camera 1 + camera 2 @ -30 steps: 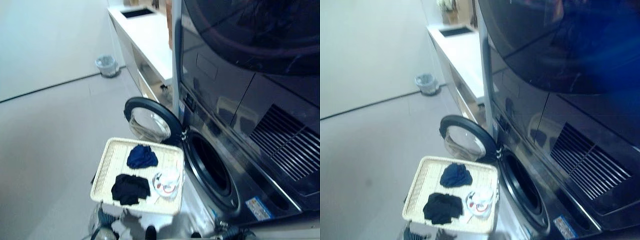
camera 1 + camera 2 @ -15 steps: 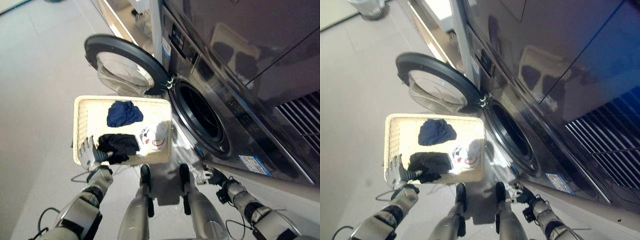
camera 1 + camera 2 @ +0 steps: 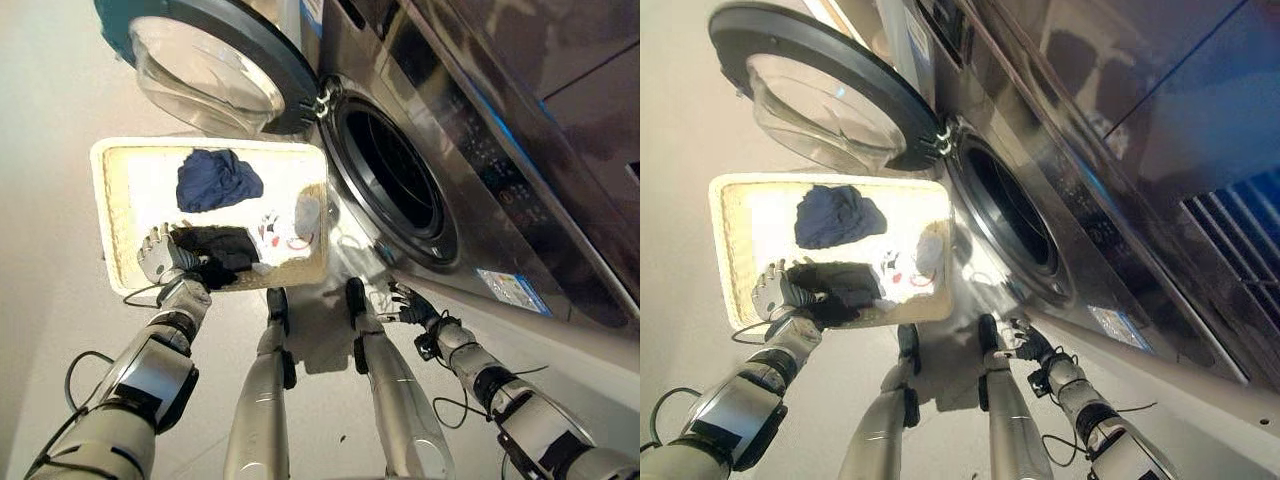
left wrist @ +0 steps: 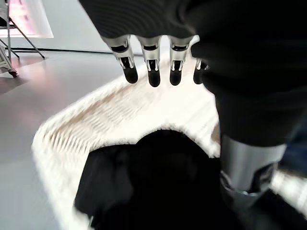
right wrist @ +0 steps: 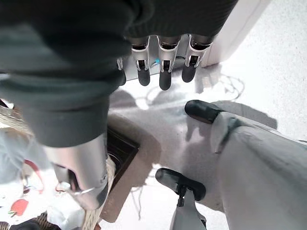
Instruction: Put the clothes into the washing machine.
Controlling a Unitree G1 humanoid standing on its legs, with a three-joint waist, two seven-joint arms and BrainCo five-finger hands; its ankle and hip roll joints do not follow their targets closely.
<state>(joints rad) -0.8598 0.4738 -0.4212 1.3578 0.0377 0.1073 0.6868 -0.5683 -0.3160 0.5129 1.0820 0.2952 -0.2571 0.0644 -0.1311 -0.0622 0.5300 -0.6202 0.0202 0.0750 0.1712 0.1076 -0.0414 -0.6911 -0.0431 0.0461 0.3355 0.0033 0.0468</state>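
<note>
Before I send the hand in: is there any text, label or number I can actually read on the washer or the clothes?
None can be read.
Sticker on the washing machine front, low beside the drum opening: print too small and blurred.
Label strip above the door hinge: blurred.
White garment in the basket: red marks, not legible as words.

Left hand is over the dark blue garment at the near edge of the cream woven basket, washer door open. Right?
Not quite: the left hand is over the black garment, as the left eye view shows. The dark blue garment lies farther back in the cream woven basket. The washer door is open.
</note>
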